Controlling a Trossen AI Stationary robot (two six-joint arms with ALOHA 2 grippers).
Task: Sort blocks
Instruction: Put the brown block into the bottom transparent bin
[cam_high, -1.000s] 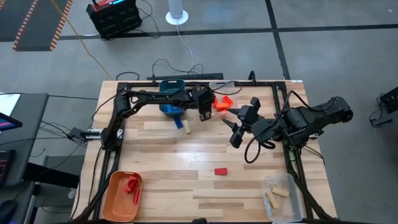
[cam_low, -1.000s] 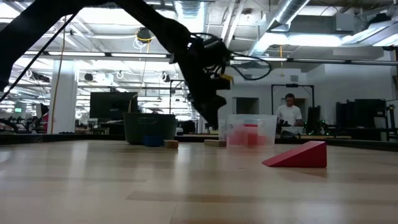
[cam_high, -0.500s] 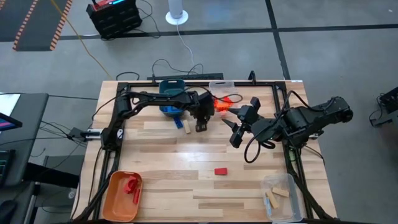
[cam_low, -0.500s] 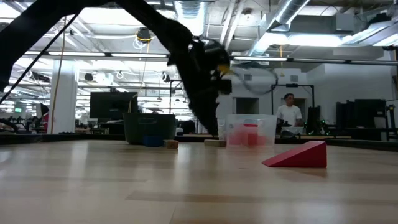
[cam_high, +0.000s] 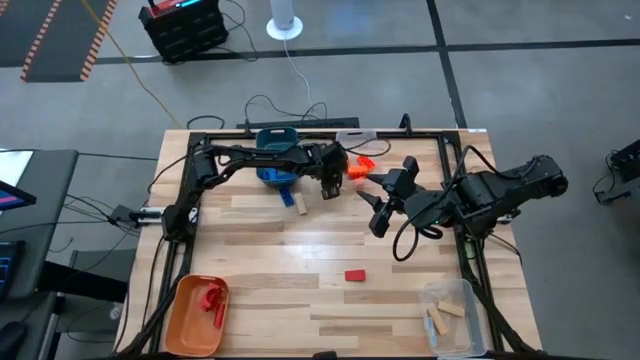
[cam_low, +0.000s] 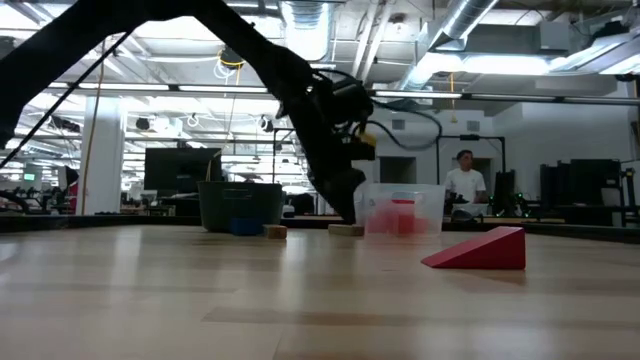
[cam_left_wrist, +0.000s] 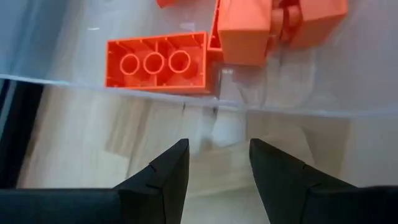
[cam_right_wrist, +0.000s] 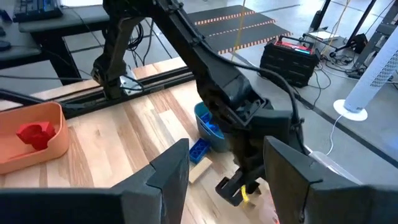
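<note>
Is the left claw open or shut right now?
Open. The left claw shows a clear gap between its fingers, nothing held, poised beside the clear bin of orange blocks.

No text, label, brand, number or sign can be read in any view (the monitors in the room beyond the table show only glowing patches, and the orange block's 3 round holes carry no lettering).

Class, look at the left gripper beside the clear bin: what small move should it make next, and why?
Probably a short descent. The left gripper is open and empty, a light wooden block lies on the table just below it beside the clear bin of orange blocks, so lowering would bracket it.
</note>
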